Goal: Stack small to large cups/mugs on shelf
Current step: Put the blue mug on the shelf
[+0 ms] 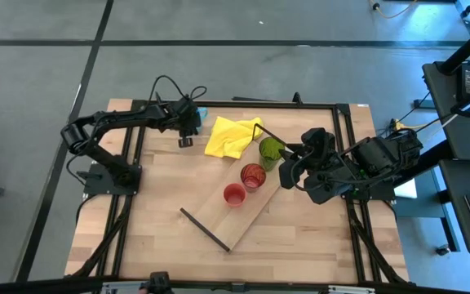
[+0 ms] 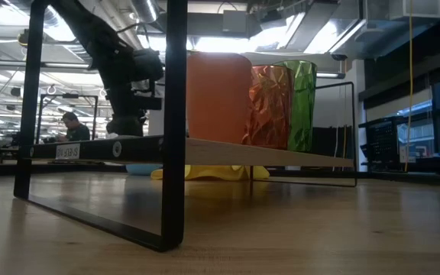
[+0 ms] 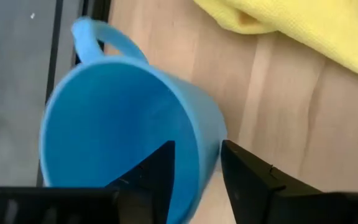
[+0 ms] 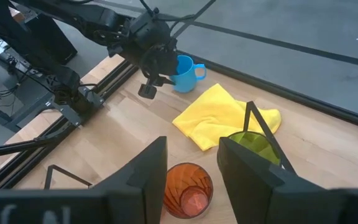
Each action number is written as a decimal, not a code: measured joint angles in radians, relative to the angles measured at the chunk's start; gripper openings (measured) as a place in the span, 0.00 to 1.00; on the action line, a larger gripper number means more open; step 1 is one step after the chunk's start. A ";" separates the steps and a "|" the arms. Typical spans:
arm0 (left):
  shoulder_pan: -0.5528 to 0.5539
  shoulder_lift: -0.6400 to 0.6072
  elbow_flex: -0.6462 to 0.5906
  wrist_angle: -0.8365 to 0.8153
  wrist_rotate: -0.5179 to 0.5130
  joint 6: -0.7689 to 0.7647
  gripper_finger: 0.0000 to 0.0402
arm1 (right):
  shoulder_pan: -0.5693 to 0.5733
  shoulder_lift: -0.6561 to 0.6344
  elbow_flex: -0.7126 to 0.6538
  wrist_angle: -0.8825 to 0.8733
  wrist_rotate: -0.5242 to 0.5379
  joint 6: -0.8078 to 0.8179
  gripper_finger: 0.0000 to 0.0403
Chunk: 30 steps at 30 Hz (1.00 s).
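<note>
Nearest you on the worktop [image 1: 161, 237], the shelf [image 1: 219, 220] lies at a slant carrying three cups in a row: smaller red cup [image 1: 234, 194], dark red glass [image 1: 253, 175], green tumbler [image 1: 271, 149]. The right claw [image 1: 294, 170] hangs just beside the tumbler, fingers parted, holding nothing. To the left of the yellow cloth [image 1: 228, 135], at the far edge, your left claw [image 3: 197, 171] straddles the wall of the blue mug [image 3: 126, 121], narrowly open and not yet closed, by my judgement. That is the step in hand: pinch the wall, lift, carry it to the shelf. From above, the arm hides most of the mug.
</note>
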 joint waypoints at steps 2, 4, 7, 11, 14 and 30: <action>0.000 0.004 0.000 0.008 -0.001 -0.001 0.29 | 0.000 0.000 0.000 0.000 0.000 0.001 0.36; -0.002 0.004 0.000 0.017 -0.016 -0.005 0.26 | 0.000 0.000 0.000 0.000 0.000 0.002 0.36; -0.004 -0.012 0.000 0.029 -0.029 -0.006 0.18 | 0.000 0.000 0.000 0.000 0.000 0.003 0.36; -0.004 -0.021 0.000 0.028 -0.032 -0.008 0.05 | 0.000 0.000 0.000 0.000 0.000 0.003 0.36; -0.004 -0.022 0.000 0.018 -0.033 -0.010 0.02 | 0.000 0.000 0.000 0.000 0.000 0.004 0.36; -0.251 -0.252 0.218 -0.427 -0.020 -0.186 0.01 | -0.001 0.000 0.000 0.000 0.007 -0.009 0.36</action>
